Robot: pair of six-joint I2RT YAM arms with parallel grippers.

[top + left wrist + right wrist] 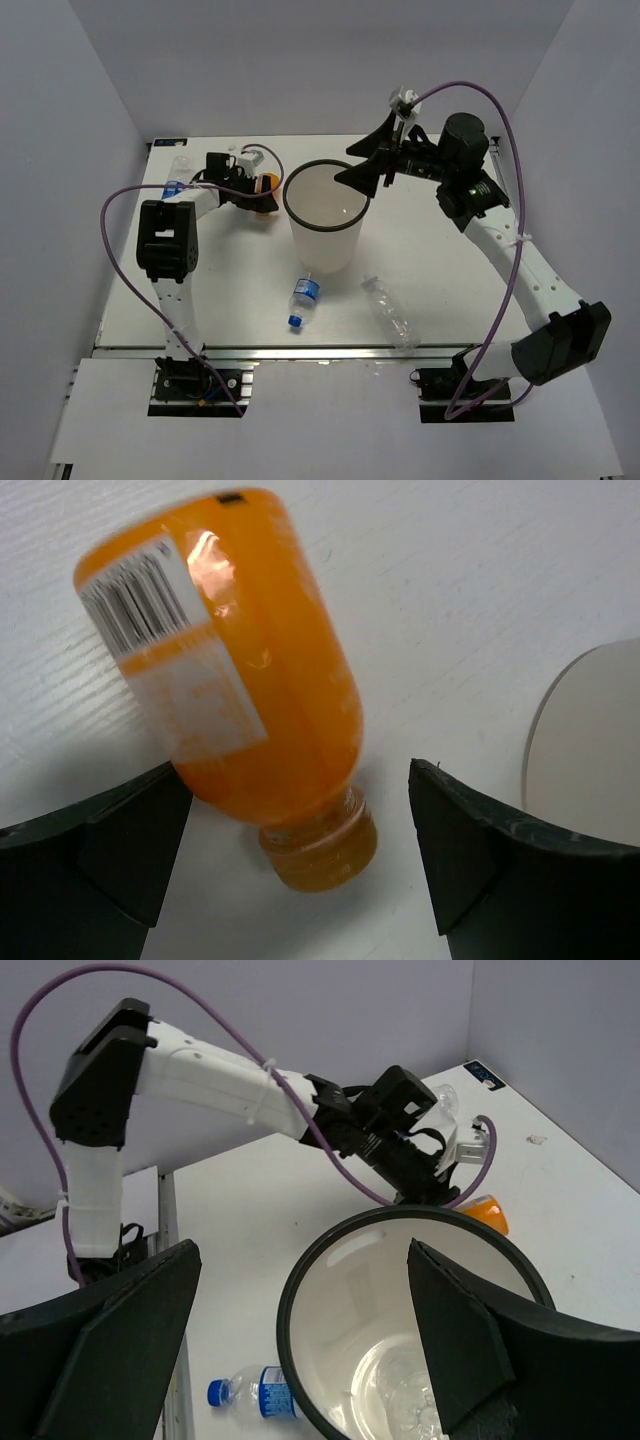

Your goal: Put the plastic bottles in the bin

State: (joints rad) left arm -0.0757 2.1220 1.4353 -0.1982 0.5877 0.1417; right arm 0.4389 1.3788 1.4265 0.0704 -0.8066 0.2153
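Left hand spread wide around the orange bottle — right hand gapes above the bin, 1 clear bottle inside.

The white table carries the bin, orange bottle, blue-capped bottle and clear bottle.

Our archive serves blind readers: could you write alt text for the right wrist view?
The open right gripper hovers over the bin, where a clear bottle lies at the bottom. Beyond the bin, the left arm reaches toward the orange bottle; a blue-capped bottle lies on the table.
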